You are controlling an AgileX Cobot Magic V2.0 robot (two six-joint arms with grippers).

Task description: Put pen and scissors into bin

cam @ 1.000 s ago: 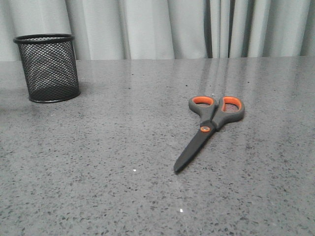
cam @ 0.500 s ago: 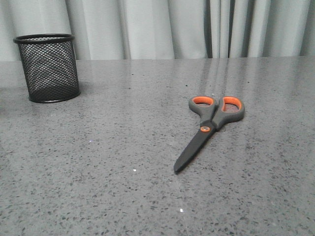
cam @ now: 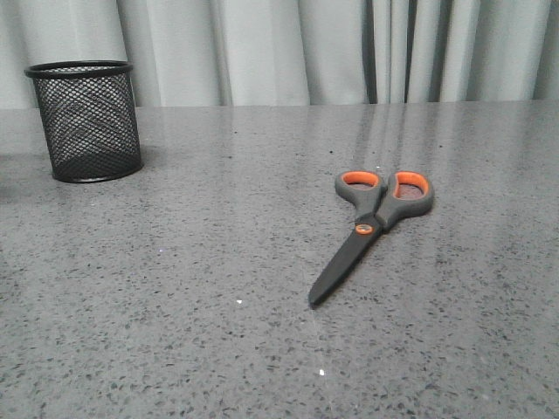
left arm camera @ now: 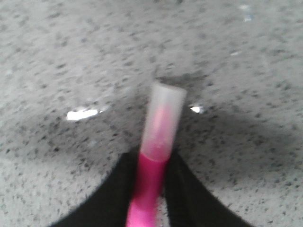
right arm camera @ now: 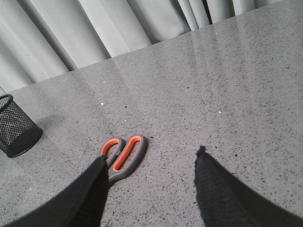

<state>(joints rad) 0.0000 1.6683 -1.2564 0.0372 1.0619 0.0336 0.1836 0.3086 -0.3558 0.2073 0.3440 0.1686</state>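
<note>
I have the left gripper (left arm camera: 152,187) clamped on the pen (left arm camera: 158,151), ready for the mesh bin (cam: 85,120), while the right gripper (right arm camera: 150,182) waits partly open to grasp the scissors (cam: 370,224) afterwards.

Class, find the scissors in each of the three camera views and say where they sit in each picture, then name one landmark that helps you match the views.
Front view: the scissors lie flat right of centre, handles away from the camera, tip toward it.
Left wrist view: not in it; only the pen between the left gripper fingers.
Right wrist view: only the orange-lined handles show, partly behind one finger of the right gripper.
Shared landmark: the bin, also in the right wrist view.
</note>
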